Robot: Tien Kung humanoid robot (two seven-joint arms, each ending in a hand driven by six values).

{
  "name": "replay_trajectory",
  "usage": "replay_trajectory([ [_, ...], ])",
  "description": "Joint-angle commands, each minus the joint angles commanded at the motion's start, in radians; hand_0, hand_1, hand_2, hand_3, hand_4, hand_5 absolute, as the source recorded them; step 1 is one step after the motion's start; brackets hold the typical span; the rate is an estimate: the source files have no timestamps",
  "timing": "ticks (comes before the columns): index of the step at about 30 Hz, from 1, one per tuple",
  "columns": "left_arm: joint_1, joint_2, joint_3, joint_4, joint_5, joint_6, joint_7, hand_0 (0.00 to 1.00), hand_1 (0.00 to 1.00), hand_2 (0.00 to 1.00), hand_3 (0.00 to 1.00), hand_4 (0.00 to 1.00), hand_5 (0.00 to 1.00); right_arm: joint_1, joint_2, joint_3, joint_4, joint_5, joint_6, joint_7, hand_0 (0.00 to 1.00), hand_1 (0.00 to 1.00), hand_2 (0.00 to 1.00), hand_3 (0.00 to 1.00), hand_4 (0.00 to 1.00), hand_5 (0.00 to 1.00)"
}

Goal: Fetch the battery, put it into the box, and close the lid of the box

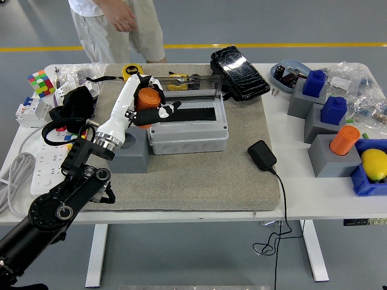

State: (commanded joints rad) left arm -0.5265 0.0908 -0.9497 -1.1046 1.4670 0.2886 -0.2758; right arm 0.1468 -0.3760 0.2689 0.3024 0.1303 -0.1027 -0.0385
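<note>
My left hand [147, 104] is shut on an orange cylindrical battery [147, 99] and holds it in the air above the left edge of the grey box [188, 134]. The box stands on the grey mat with its clear lid [184, 85] raised at the back and its dark inside [188, 115] showing. The grey holder block [132, 152] that held the battery stands left of the box with its socket showing. My right hand is out of view.
A person stands at the far side, a hand [123, 16] hanging above the table. A black adapter [262, 155] and cable lie right of the box. Grey blocks with blue and orange cylinders [344, 139] stand at the right. Cubes, a power strip and a tape measure [132, 72] lie at the left.
</note>
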Motion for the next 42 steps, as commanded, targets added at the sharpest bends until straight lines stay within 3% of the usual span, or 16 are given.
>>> replay_trajectory([
  [7, -0.117, 0.0, 0.12, 0.03, 0.172, 0.01, 0.084, 0.124, 0.118, 0.194, 0.24, 0.844, 0.002, -0.001, 0.001, -0.001, 0.0, 0.004, 0.0, 0.0, 0.583, 0.608, 0.594, 0.545, 0.928, 0.485],
  [8, -0.137, -0.003, 0.144, 0.041, 0.208, 0.005, 0.106, 0.126, 0.125, 0.201, 0.262, 0.906, 0.002, -0.002, 0.001, -0.004, -0.001, 0.006, 0.0, 0.0, 0.584, 0.608, 0.593, 0.545, 0.928, 0.485],
  [9, -0.151, -0.005, 0.16, 0.048, 0.233, 0.001, 0.122, 0.126, 0.125, 0.201, 0.262, 0.906, 0.002, -0.002, 0.001, -0.005, -0.001, 0.007, 0.0, 0.0, 0.584, 0.608, 0.593, 0.545, 0.928, 0.485],
  [16, -0.258, -0.048, 0.298, 0.137, 0.335, -0.003, 0.183, 0.142, 0.135, 0.202, 0.27, 0.92, 0.002, -0.002, -0.001, -0.015, 0.0, 0.013, -0.001, 0.0, 0.583, 0.607, 0.593, 0.544, 0.927, 0.486],
  [19, -0.288, -0.072, 0.339, 0.175, 0.339, 0.003, 0.189, 0.142, 0.135, 0.202, 0.27, 0.92, 0.002, 0.0, -0.001, -0.015, 0.001, 0.01, -0.001, 0.001, 0.583, 0.607, 0.593, 0.544, 0.927, 0.486],
  [20, -0.296, -0.08, 0.347, 0.186, 0.339, 0.005, 0.191, 0.142, 0.145, 0.21, 0.282, 0.983, 0.002, 0.001, -0.001, -0.016, 0.001, 0.01, -0.002, 0.001, 0.583, 0.607, 0.593, 0.544, 0.926, 0.487],
  [22, -0.312, -0.091, 0.365, 0.211, 0.339, 0.004, 0.202, 0.142, 0.145, 0.21, 0.282, 0.983, 0.002, 0.003, 0.0, -0.018, 0.002, 0.011, -0.002, 0.001, 0.583, 0.607, 0.593, 0.544, 0.926, 0.487],
  [34, -0.399, -0.091, 0.454, 0.362, 0.275, 0.028, 0.174, 0.142, 0.163, 0.222, 0.341, 0.998, 0.068, 0.002, 0.002, -0.046, 0.001, 0.025, -0.002, -0.001, 0.583, 0.607, 0.593, 0.544, 0.925, 0.487],
  [37, -0.409, -0.091, 0.474, 0.393, 0.239, 0.036, 0.153, 0.142, 0.163, 0.222, 0.341, 0.998, 0.068, 0.005, 0.003, -0.043, 0.002, 0.018, -0.003, 0.0, 0.583, 0.607, 0.593, 0.544, 0.925, 0.487],
  [38, -0.41, -0.091, 0.48, 0.4, 0.231, 0.037, 0.147, 0.189, 0.233, 0.252, 0.353, 0.998, 0.162, 0.006, 0.004, -0.043, 0.003, 0.017, -0.004, 0.0, 0.583, 0.606, 0.592, 0.543, 0.924, 0.486],
  [42, -0.409, -0.091, 0.495, 0.413, 0.208, 0.04, 0.135, 0.189, 0.233, 0.252, 0.353, 0.998, 0.162, 0.007, 0.004, -0.048, 0.003, 0.018, -0.004, 0.0, 0.583, 0.606, 0.592, 0.543, 0.924, 0.486],
])
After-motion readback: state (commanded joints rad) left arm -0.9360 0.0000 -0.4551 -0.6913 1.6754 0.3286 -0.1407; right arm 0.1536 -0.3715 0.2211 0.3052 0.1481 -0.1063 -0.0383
